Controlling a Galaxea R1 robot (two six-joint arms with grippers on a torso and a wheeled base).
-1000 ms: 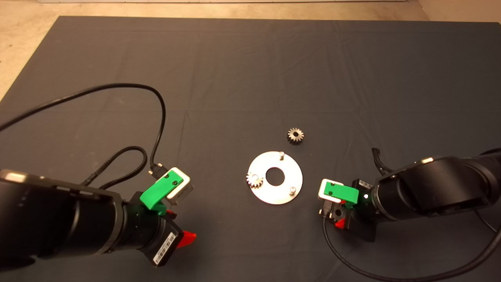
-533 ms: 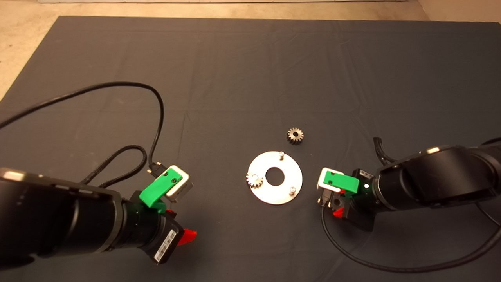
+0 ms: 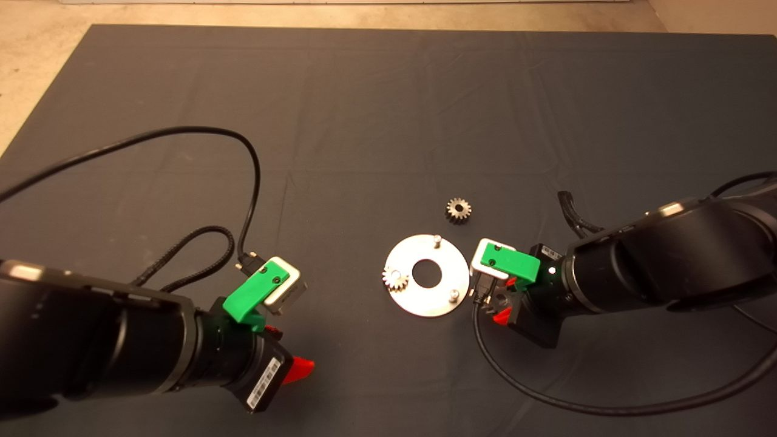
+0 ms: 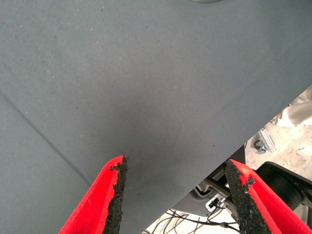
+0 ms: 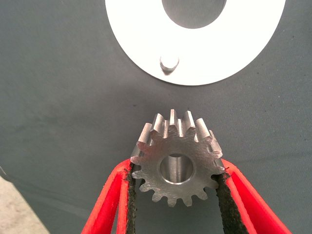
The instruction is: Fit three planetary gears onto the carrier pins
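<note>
Nothing here can be read. The only markings are small white barcode stickers, one on the black housing of the left arm's wrist [image 3: 262,383] and another on the right arm's wrist [image 3: 548,252], and the print on both is too fine to make out. The silver disc [image 3: 452,276], the gears and the dark mat [image 3: 364,121] carry no lettering, numbers or brand marks that I can see from any view.

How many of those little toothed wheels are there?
3: one gear on the disc's left pin, one loose on the mat beyond it, one gripped in the right tool.
</note>
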